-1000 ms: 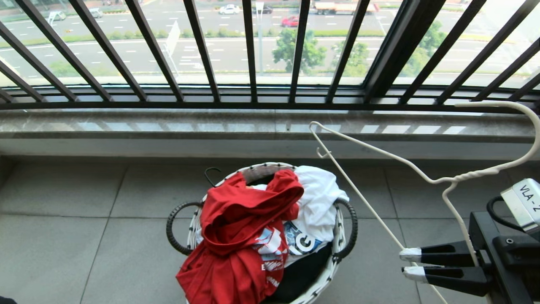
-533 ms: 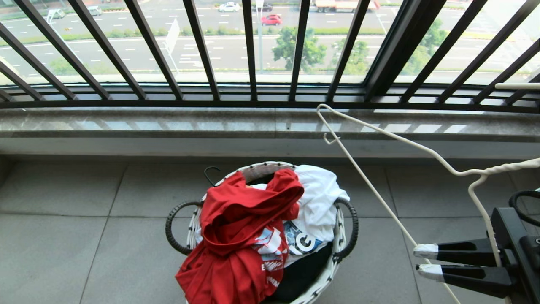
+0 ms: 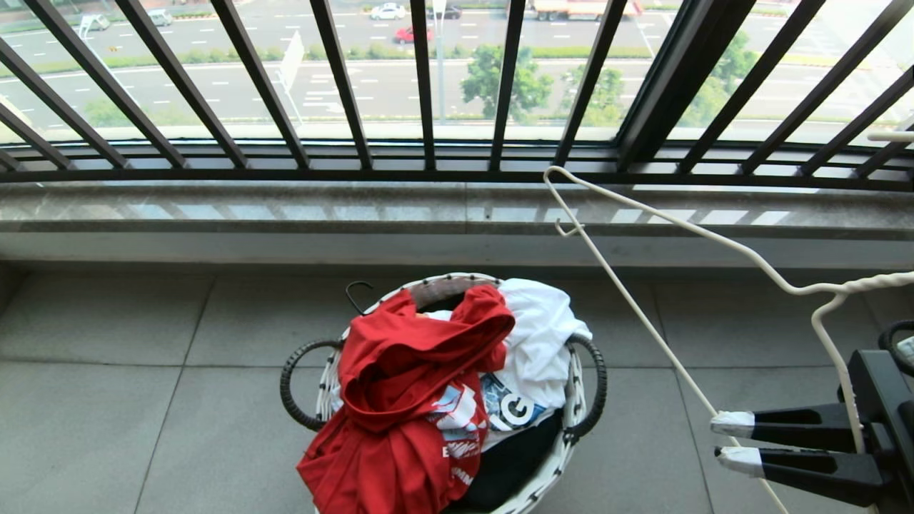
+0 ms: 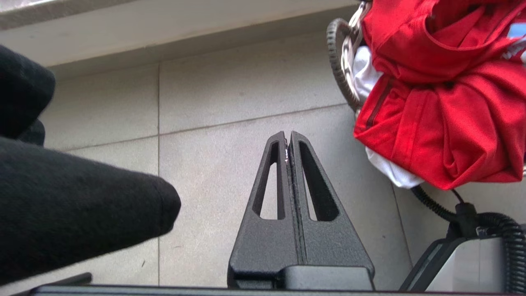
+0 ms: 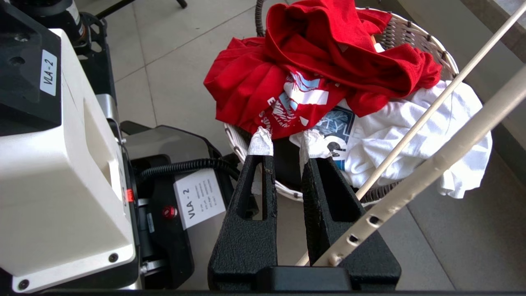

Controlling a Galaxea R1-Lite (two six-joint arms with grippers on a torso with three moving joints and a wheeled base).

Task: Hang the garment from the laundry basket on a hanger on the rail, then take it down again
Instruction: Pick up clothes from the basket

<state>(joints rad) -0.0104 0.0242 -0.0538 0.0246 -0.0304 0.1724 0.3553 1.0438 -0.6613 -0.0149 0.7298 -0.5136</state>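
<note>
The dark window railing [image 3: 428, 86] fills the top of the head view, with a stone ledge [image 3: 285, 210] below it and grey floor tiles [image 3: 107, 371] spreading out toward the robot. The laundry basket [image 3: 587, 385] stands on the floor in the middle, heaped with clothes. The garment [image 3: 400, 400] lies crumpled on top and spills over the near left rim of the basket, with part of its printed lettering showing. A white printed garment [image 3: 535, 335] lies beside it on the right half of the heap, and a black one [image 3: 507, 464] shows underneath at the near edge. The hanger [image 3: 646, 321] is in the air to the right of the basket, clear of it, tilted with one corner up against the ledge and its twisted neck running off the right edge. The right tool [image 3: 730, 442] reaches in from the right with its taped tips pointing at the basket. Its fingers stand nearly together, and the hanger's sloping shoulder wire runs between them at their base, clamped. The left tool [image 4: 287, 137] shows only in its own wrist view, fingers pressed together on nothing, above the floor beside the basket.
</note>
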